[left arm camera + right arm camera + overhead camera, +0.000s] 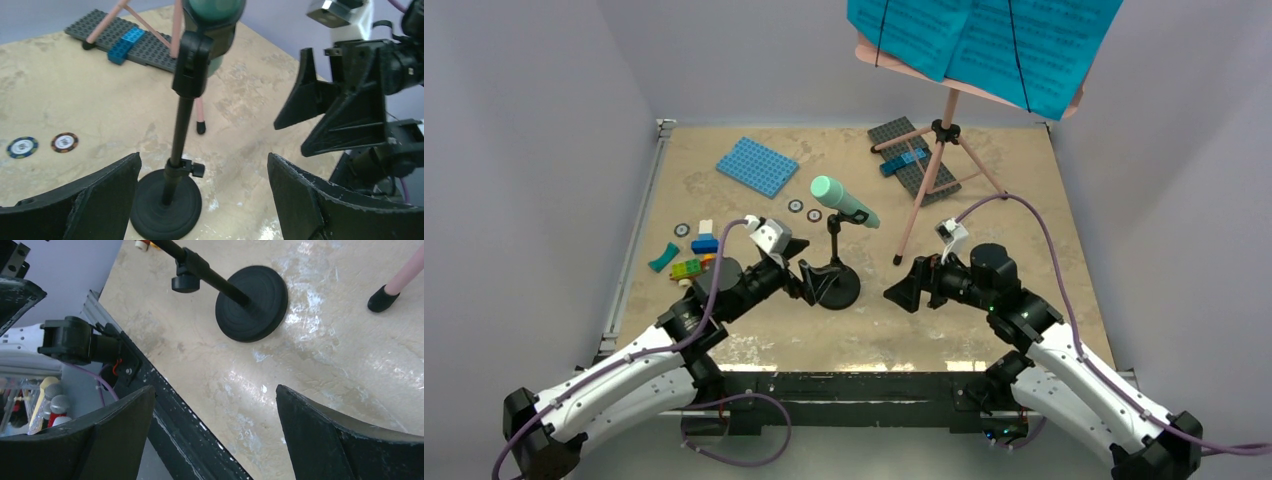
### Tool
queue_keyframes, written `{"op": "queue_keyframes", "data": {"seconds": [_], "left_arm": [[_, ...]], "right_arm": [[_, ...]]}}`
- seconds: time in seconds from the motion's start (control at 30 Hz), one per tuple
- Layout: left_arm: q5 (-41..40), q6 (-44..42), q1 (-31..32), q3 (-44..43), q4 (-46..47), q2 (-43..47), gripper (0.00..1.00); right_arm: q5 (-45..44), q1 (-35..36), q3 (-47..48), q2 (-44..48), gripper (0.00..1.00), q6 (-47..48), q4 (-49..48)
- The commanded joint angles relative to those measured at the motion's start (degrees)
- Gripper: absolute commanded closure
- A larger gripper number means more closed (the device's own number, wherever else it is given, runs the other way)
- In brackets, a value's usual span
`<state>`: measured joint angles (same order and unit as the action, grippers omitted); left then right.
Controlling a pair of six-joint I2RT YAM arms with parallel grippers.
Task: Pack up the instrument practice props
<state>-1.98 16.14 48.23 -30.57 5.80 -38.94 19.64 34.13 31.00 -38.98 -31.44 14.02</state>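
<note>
The pink tripod music stand (936,170) rises at the back right, with cyan sheet-music pages (984,40) on its board. A mint-green toy microphone (842,200) sits tilted in the clip of the small black mic stand (834,285) at mid-table. My left gripper (816,283) is open right at that stand. In the left wrist view the pole (181,135) and round base (165,205) stand between the wide-apart fingers, nearer the left one, with nothing gripped. My right gripper (900,288) is open and empty to the right of the base (252,302), facing the left gripper.
A blue studded baseplate (757,165) lies at the back left. A grey baseplate (914,160) with blue bricks sits under the tripod legs. Small coloured bricks (694,255) and round chips (804,210) lie at the left. A pink tripod foot (382,297) rests near my right gripper. The black front rail (854,385) runs below.
</note>
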Motion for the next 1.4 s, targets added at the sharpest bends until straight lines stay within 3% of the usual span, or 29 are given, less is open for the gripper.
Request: {"op": "queue_keyframes", "data": {"seconds": [0.0, 0.1, 0.3, 0.5, 0.63, 0.83, 1.1, 1.37], "left_arm": [[6.71, 1.52, -1.68, -2.49, 0.96, -2.09, 0.0], [5.39, 1.64, -2.67, -2.48, 3.31, -4.65, 0.04], [6.54, -1.09, -2.9, -3.78, 8.13, -10.81, 0.22], [5.77, -4.57, -2.91, 0.65, 18.33, -11.08, 0.2], [4.28, -6.9, -3.05, -0.12, 18.75, -12.18, 0.21], [2.43, -7.62, -3.17, -0.59, 21.16, -15.06, 0.39], [2.57, -8.13, -3.71, -1.48, 23.37, -18.43, 0.44], [5.72, -8.06, -3.75, -2.09, 25.9, -19.98, 0.57]], "right_arm": [[4.13, 0.25, 2.17, -1.64, 0.05, -0.87, -3.3], [3.81, 0.27, 2.19, -1.88, 0.06, -1.59, -4.0], [2.02, 0.32, 2.88, -1.39, 0.06, -1.43, -2.37], [1.6, 0.26, 2.71, 1.32, 0.07, -1.35, -0.74], [1.75, 0.31, 2.66, 2.33, 0.07, -1.36, -0.31], [1.83, 0.31, 2.68, 2.54, 0.07, -1.52, 0.5], [2.06, 0.28, 2.41, 3.21, 0.07, -1.69, 0.79], [2.61, 0.29, 1.96, 3.26, 0.06, -1.47, 0.36]]}}
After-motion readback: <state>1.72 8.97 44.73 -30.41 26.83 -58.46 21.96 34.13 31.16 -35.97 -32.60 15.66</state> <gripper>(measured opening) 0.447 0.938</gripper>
